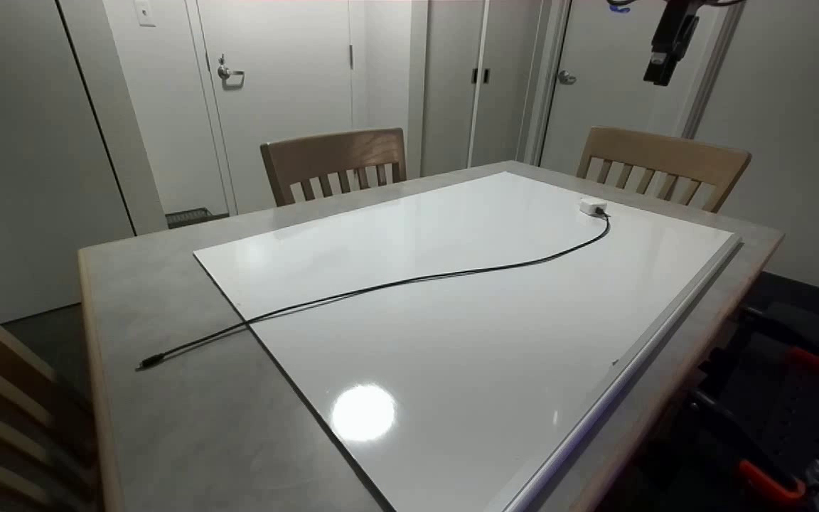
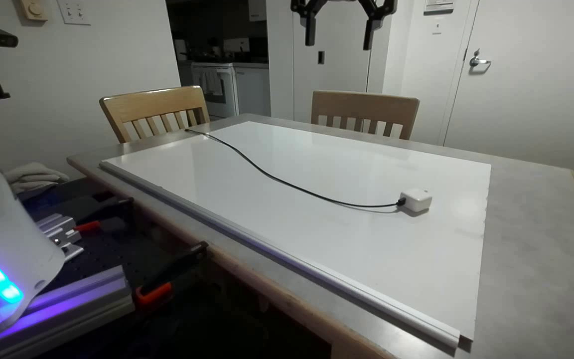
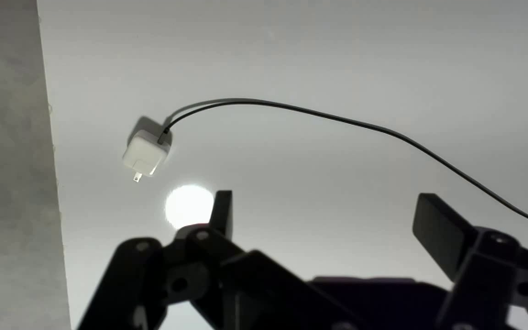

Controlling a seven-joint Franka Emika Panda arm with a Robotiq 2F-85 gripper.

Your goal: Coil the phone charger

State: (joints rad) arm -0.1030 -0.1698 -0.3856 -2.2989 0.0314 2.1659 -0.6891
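Charger (image 1: 445, 275) lies uncoiled in a long, loose S across the board (image 1: 466, 355), its white block (image 3: 145, 152) standing near one short edge, its free plug (image 1: 152, 361) out past the opposite one, on the table (image 1: 168, 441) itself. No loop is made, so the step in hand looks to be reaching for a grasp. Its cord (image 3: 351, 121) is very thin and mostly hugs the board, so the gripper (image 2: 339, 46) should come right down to that surface, yet softly: it looks hard and slick, and the block may skid if nudged. In the wrist view the nearest stretch runs roughly along the line on which the jaws would close; turning the gripper to set one finger on each side should catch it better. Just beside the block the cord seems to arch off the board and should be easier to pinch, but a tug there could work it loose; farther along is probably safer. Wide arcs will likely hold better than sharp bends, which may spring back. Block and cord both lie well below the gripper, which hangs over the board, jaws spread wide, nothing between them. In the wrist view, the block sits beyond the fingertips (image 3: 222, 213) on that view's left, while the cord sweeps past ahead of both, no part crossing the gap; the free plug is out of sight there.
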